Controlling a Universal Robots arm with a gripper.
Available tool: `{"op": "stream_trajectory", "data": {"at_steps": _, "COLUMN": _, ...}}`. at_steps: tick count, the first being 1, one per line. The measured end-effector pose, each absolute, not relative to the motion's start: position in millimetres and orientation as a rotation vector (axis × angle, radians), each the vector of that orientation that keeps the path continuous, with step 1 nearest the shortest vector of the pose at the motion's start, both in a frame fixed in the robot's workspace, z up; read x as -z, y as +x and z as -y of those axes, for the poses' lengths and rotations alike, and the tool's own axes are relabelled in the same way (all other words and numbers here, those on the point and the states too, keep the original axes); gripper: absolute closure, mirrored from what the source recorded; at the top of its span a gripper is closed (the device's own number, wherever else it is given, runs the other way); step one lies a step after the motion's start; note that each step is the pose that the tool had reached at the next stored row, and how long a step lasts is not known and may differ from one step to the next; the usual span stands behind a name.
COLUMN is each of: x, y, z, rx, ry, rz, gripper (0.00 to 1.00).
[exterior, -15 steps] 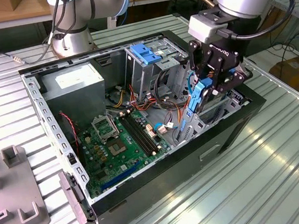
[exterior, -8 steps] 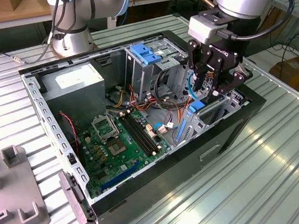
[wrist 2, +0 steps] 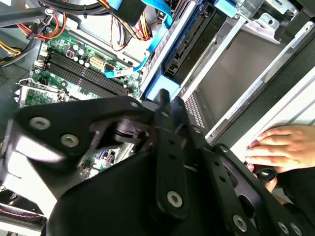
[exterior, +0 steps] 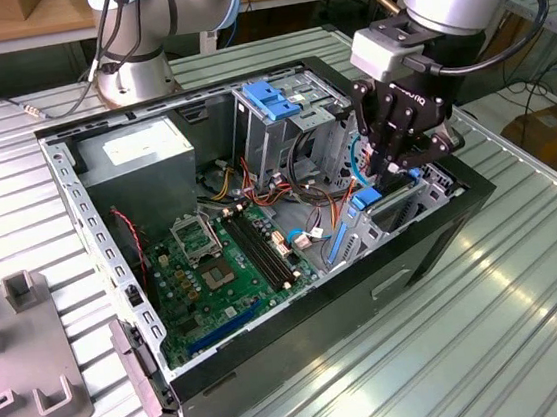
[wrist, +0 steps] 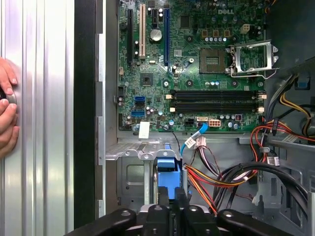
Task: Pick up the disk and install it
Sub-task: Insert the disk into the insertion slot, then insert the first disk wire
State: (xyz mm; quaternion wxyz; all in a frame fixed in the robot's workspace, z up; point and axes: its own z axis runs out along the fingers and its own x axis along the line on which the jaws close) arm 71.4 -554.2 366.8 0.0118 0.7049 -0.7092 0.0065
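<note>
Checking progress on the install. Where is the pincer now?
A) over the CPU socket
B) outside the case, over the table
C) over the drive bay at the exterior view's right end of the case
C: the pincer hangs right above the blue-framed disk at that bay.

White lettering stood on the black body of the gripper (exterior: 393, 168) in the exterior view. A white logo was printed on the motherboard (wrist: 192, 64) in the first wrist view. Print on the white sticker (wrist: 143, 130) at its edge could not be made out.
</note>
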Motion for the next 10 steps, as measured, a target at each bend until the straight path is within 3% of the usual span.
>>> {"op": "stream_trajectory", "data": {"at_steps": 3, "x": -366.8, "y": 71.4, "z": 554.2, "rx": -0.020, "ry": 2.198, "rz": 2.211, "gripper": 0.90}}
{"op": "stream_trajectory", "data": {"at_steps": 10, "x": -366.6, "y": 71.4, "z": 554.2, "rx": -0.020, "ry": 2.198, "rz": 2.211, "gripper": 0.90}}
